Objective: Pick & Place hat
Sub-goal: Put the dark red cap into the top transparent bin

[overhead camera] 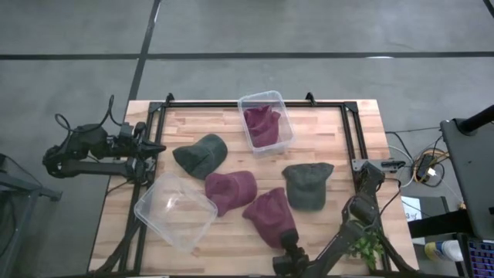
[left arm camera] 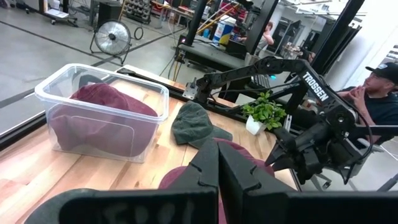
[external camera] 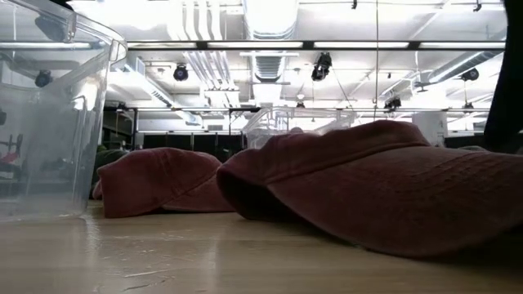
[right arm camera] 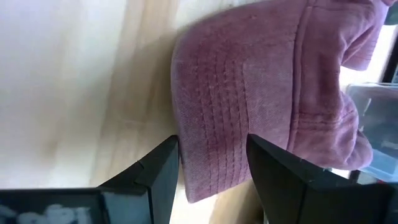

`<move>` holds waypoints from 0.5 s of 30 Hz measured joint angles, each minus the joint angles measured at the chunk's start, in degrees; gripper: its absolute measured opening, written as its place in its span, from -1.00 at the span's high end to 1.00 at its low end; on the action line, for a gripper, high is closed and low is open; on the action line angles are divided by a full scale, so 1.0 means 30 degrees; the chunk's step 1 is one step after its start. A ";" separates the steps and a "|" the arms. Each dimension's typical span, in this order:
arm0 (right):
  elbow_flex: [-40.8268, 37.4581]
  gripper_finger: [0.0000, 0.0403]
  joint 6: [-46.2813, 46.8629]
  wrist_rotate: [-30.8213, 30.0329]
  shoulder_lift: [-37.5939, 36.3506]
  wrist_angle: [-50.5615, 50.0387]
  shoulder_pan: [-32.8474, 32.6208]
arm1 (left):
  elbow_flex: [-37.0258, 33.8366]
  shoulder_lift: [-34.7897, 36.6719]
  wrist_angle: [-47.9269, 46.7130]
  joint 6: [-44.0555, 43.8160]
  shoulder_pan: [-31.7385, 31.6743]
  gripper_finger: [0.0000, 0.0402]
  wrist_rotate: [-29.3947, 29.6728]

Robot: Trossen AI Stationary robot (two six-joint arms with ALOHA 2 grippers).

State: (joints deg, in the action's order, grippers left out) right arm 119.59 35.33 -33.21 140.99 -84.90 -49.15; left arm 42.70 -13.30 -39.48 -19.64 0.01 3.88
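Wooden table (overhead camera: 340, 166), grey concrete floor (overhead camera: 309, 31), right tool (right arm camera: 211, 163) straddling maroon hat (right arm camera: 261, 93) brim, left tool (left arm camera: 216, 163) closed empty.

— What colours are the hats on the table (overhead camera: 355, 139)?

— Three are maroon: one (overhead camera: 262, 123) inside the clear bin (overhead camera: 287, 122) at the far edge, one (overhead camera: 231, 189) mid-table, and one (overhead camera: 272, 216) toward the near edge. Two are dark green (overhead camera: 202, 154) (overhead camera: 307, 184).

— And the table itself?

— Pale wood planks, with a black frame (overhead camera: 349, 131) round it.

— Any pattern on the near maroon hat?

— Rows of matching stitching along its brim (right arm camera: 217, 112); otherwise plain. The second bin (overhead camera: 176, 210), by the near left corner, is clear too.
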 joint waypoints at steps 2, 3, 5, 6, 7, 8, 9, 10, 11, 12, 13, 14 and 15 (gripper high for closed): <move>-0.0230 0.09 0.0004 0.0016 0.0000 0.0035 0.0035 | 0.0000 0.0000 0.0000 -0.0015 0.0002 1.00 0.0000; -0.0305 0.09 0.0033 0.0097 0.0000 0.0018 0.0033 | 0.0000 -0.0003 0.0000 -0.0026 0.0000 1.00 0.0000; -0.0367 0.09 0.0060 0.0480 0.0000 0.0055 0.0029 | -0.0005 -0.0003 0.0000 -0.0142 0.0007 1.00 0.0000; -0.0373 0.09 0.0065 0.0571 0.0000 0.0037 0.0020 | 0.0000 -0.0001 0.0007 -0.0175 0.0007 1.00 0.0000; -0.0373 0.09 0.0065 0.0561 0.0000 0.0044 -0.0043 | -0.0003 -0.0002 0.0007 -0.0197 0.0004 1.00 0.0000; -0.0373 0.09 0.0058 0.0510 0.0000 0.0044 -0.0043 | 0.0000 0.0000 0.0007 -0.0197 0.0007 1.00 0.0000; -0.0367 0.09 0.0071 0.0510 0.0000 0.0051 -0.0058 | 0.0000 0.0000 0.0007 -0.0197 0.0006 1.00 0.0000; -0.0306 0.09 0.0123 0.0520 0.0000 0.0042 -0.0058 | -0.0004 0.0000 0.0007 -0.0197 0.0004 1.00 0.0000; -0.0197 0.09 0.0157 0.0638 0.0000 0.0048 -0.0058 | 0.0000 0.0000 0.0007 -0.0197 0.0000 1.00 0.0000; -0.0034 0.09 0.0156 0.0749 0.0000 0.0063 -0.0065 | -0.0007 0.0000 0.0007 -0.0196 0.0000 1.00 0.0000; 0.0147 0.09 0.0156 0.0801 0.0000 0.0107 -0.0104 | 0.0000 0.0000 0.0007 -0.0197 0.0000 1.00 0.0000; 0.0290 0.09 0.0153 0.0791 0.0000 0.0119 -0.0139 | -0.0006 -0.0002 0.0007 -0.0189 0.0007 1.00 0.0000; 0.0380 0.09 0.0131 0.0782 0.0000 0.0097 -0.0165 | 0.0000 -0.0002 0.0007 -0.0189 0.0007 1.00 0.0000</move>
State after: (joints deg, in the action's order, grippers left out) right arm 120.73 35.73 -30.87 140.99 -84.61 -49.64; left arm 42.70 -13.31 -39.46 -20.21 0.03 3.88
